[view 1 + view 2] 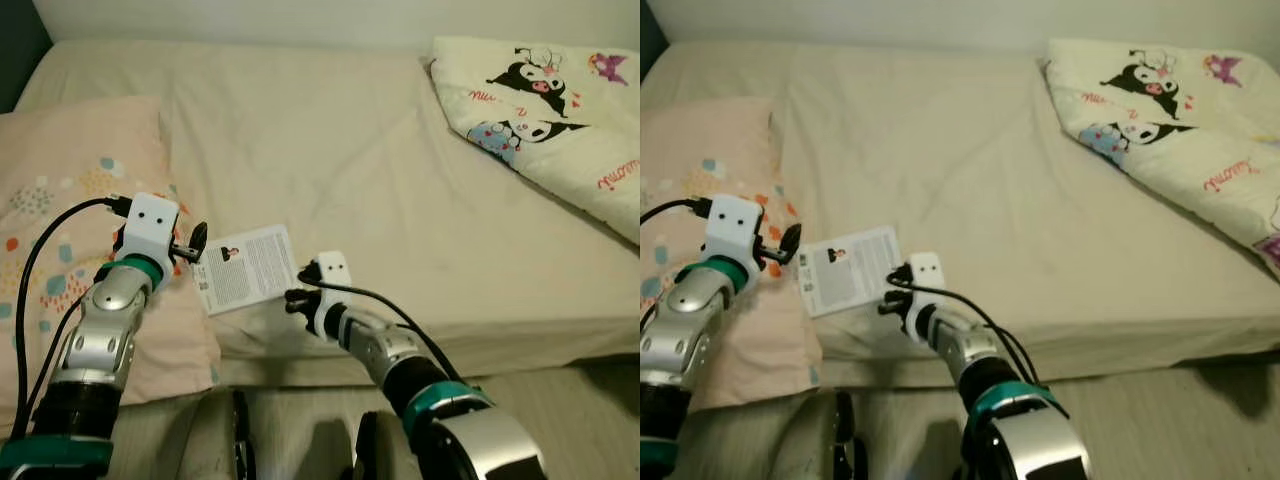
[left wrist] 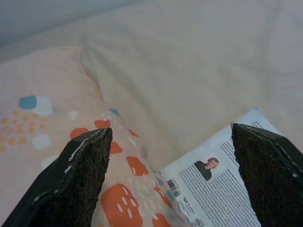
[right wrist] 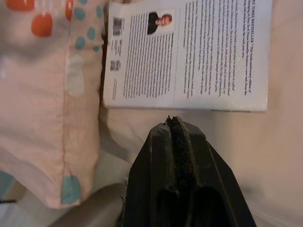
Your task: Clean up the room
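HEAD: book (image 1: 246, 267) on bed (image 1: 380, 160) edge, against pillow (image 1: 60, 190) | L-WRIST: I hold left gripper (image 2: 173, 177) spread wide — straddle the corner | R-WRIST: right gripper (image 3: 177, 127) pressed closed, just short of book — I'd open before pinching.

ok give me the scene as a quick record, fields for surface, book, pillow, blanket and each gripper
surface: bed with a beige sheet
book: white book, back cover up, at the bed's near edge beside the pillow
pillow: pink patterned pillow on the robot's left
blanket: cartoon-print blanket, far right corner
left gripper: left gripper open, over the pillow's edge near the book
right gripper: right gripper shut, empty, just short of the book
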{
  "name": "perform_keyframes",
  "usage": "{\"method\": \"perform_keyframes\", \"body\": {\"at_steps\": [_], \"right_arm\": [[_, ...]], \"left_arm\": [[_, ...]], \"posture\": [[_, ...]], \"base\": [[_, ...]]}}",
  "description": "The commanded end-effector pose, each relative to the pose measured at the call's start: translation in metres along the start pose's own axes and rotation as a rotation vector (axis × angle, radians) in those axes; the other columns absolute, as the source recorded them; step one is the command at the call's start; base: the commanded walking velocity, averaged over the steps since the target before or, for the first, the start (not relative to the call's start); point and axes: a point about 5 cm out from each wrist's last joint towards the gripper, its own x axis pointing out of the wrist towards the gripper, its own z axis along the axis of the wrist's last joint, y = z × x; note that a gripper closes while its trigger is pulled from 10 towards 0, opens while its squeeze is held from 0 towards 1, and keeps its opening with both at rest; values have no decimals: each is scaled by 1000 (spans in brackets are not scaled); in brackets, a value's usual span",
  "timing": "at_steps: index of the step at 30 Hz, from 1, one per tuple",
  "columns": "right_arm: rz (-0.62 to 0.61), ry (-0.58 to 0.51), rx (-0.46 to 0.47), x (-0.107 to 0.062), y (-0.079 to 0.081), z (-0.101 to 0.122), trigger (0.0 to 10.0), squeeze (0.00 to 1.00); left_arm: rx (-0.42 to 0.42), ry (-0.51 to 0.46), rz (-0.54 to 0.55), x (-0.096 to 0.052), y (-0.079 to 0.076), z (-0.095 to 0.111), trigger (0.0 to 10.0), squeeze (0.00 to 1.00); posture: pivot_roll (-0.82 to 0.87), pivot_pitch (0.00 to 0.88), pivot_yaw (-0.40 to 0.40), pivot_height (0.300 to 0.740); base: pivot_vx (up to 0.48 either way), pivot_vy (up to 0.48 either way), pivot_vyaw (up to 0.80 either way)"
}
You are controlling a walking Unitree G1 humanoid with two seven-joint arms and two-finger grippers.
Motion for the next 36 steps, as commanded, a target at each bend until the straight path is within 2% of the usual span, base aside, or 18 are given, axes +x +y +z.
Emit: {"method": "perform_keyframes", "body": {"at_steps": [1, 2, 3, 4, 7, 8, 9, 10, 13, 14, 16, 17, 19, 22, 25, 28, 33, 36], "right_arm": [[28, -19, 6, 7, 16, 3, 0, 0], [28, -19, 6, 7, 16, 3, 0, 0], [-2, -48, 24, 4, 8, 6, 2667, 0], [-53, -86, 41, -1, -3, 7, 10000, 0], [-174, -177, 82, -14, -27, 3, 10000, 0], [-224, -224, 111, -21, -37, -2, 10000, 0], [-258, -255, 129, -27, -43, -5, 10000, 0], [-258, -255, 129, -27, -43, -5, 10000, 0], [-428, -348, 267, -57, -71, -34, 10000, 0], [-428, -348, 267, -57, -71, -34, 10000, 0], [-505, -365, 305, -73, -78, -53, 10000, 0], [-505, -365, 305, -73, -78, -53, 10000, 0], [-540, -361, 314, -80, -78, -66, 10000, 0], [-565, -350, 264, -83, -79, -70, 10000, 0], [-595, -373, 281, -87, -84, -67, 10000, 0], [-611, -392, 286, -91, -88, -63, 10000, 0], [-609, -397, 306, -92, -89, -57, 10000, 0], [-600, -387, 301, -90, -86, -57, 10000, 0]], "left_arm": [[-15, 40, -12, -5, -4, -11, 10000, 0], [-15, 40, -12, -5, -4, -11, 10000, 0], [-20, 41, -17, -6, -5, -12, 10000, 0], [-35, 50, -22, -9, -9, -17, 10000, 0], [-75, 84, -40, -24, -24, -35, 10000, 0], [-98, 124, -52, -35, -33, -51, 10000, 0], [-115, 154, -59, -43, -39, -61, 10000, 0], [-115, 154, -59, -43, -39, -61, 10000, 0], [-119, 240, -96, -63, -59, -82, 10000, 0], [-119, 240, -96, -63, -59, -82, 10000, 0], [-123, 252, -124, -64, -70, -86, 10000, 0], [-123, 252, -124, -64, -70, -86, 10000, 0], [-143, 264, -126, -66, -76, -92, 10000, 0], [-99, 284, -225, -65, -89, -99, 10000, 0], [-60, 274, -259, -58, -93, -97, 10000, 0], [-50, 256, -258, -50, -93, -93, 10000, 0], [-33, 221, -253, -32, -91, -82, 10000, 0], [-16, 232, -226, -29, -87, -82, 10000, 0]], "posture": [[190, 153, -13, 611], [190, 153, -13, 611], [185, 147, -12, 611], [171, 126, -10, 611], [166, 87, 0, 611], [152, 21, -20, 611], [152, 21, -20, 611], [152, 21, -20, 611], [153, 19, -45, 611], [153, 19, -45, 611], [145, 38, -38, 611], [145, 38, -38, 611], [129, 0, -14, 611], [100, 6, 16, 611], [95, 10, 24, 611], [83, 0, 19, 611], [78, 49, -12, 611], [78, 49, -12, 611]], "base": [[0, 0, 0], [0, 0, 0], [0, 0, 0], [0, 0, 0], [0, 0, 0], [0, 0, 0], [0, 0, 0], [0, 0, 0], [0, 0, 0], [0, 0, 0], [0, 0, 0], [0, 0, 0], [0, 0, 0], [0, 0, 0], [0, 0, 0], [0, 0, 0], [0, 0, 0], [0, 0, 0]]}}
